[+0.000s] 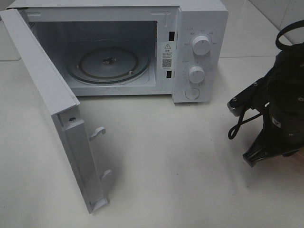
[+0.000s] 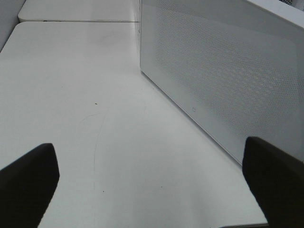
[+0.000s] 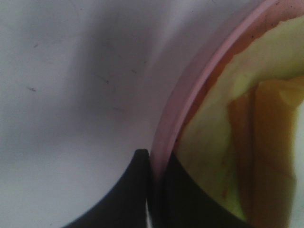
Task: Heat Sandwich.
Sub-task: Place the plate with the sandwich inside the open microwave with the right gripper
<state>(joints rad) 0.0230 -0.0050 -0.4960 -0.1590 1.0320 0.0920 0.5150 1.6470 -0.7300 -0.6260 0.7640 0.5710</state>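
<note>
One pale sandwich [image 3: 213, 118] w/ crust (tan)

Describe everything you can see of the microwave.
The microwave is a white, plastic-looking box standing on the white table. Its door is swung wide open to the left, with two latch hooks showing on its edge. Inside, a round glass turntable sits empty. Two white knobs and a round button are on the right panel.
</note>
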